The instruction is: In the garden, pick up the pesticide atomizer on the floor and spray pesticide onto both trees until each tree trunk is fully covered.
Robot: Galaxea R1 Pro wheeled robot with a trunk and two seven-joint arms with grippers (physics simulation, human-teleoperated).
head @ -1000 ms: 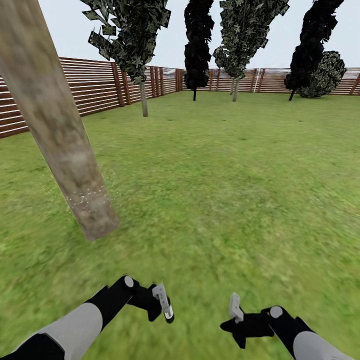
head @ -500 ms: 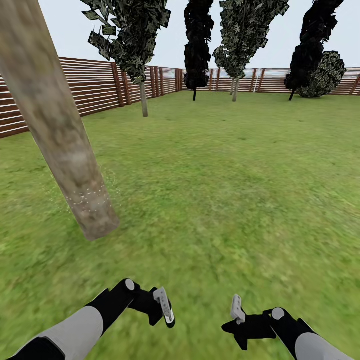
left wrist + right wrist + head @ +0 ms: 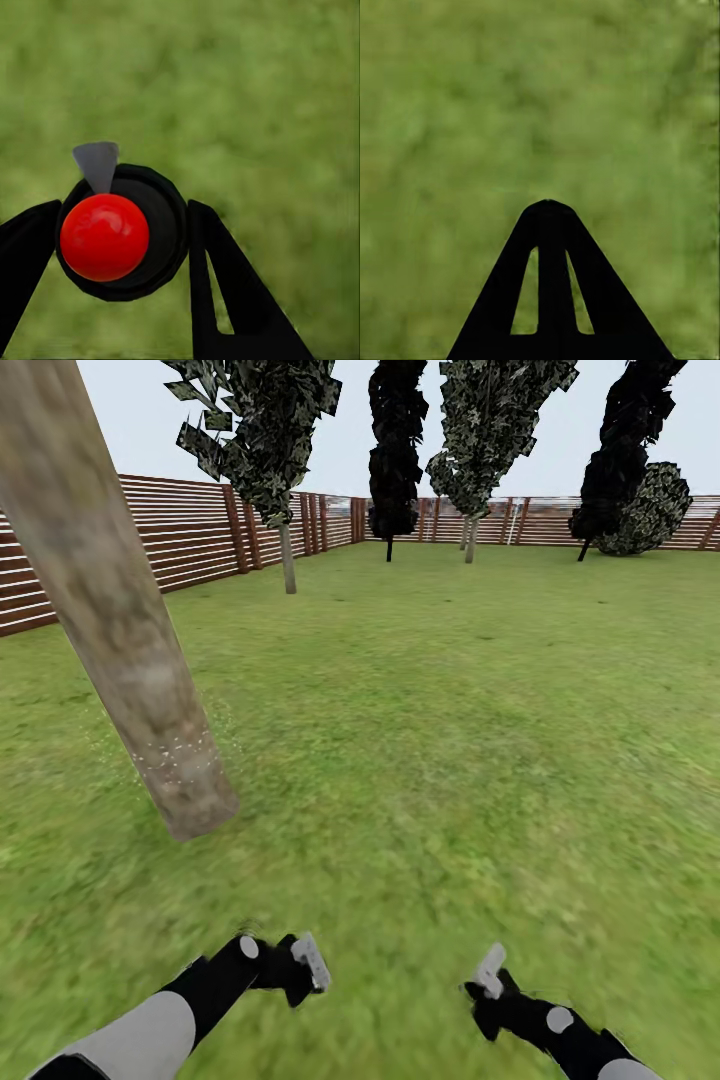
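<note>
A thick, mottled grey-brown tree trunk (image 3: pixel 130 660) leans across the left of the head view, with white spray specks around its lower part (image 3: pixel 178 750). My left gripper (image 3: pixel 310 963) hovers low over the grass, to the right of the trunk's base and nearer me. In the left wrist view that gripper (image 3: pixel 120 217) is shut on the pesticide atomizer (image 3: pixel 105 236), a dark round bottle with a red top and a grey nozzle tip. My right gripper (image 3: pixel 490 972) hangs over grass at the lower right, shut and empty (image 3: pixel 547 206).
Green lawn (image 3: pixel 450 740) stretches ahead to a brown slat fence (image 3: pixel 200 530). A pale-trunked leafy tree (image 3: pixel 288 560) stands by the left fence and another (image 3: pixel 470 540) at the back. Black columnar trees (image 3: pixel 392 460) and a shrub (image 3: pixel 650 510) line the far fence.
Both arms have dropped lower and pulled back toward me. The left gripper has turned, still holding the atomizer, and the right gripper has swung a little to the right. The trunk and camera are unmoved.
</note>
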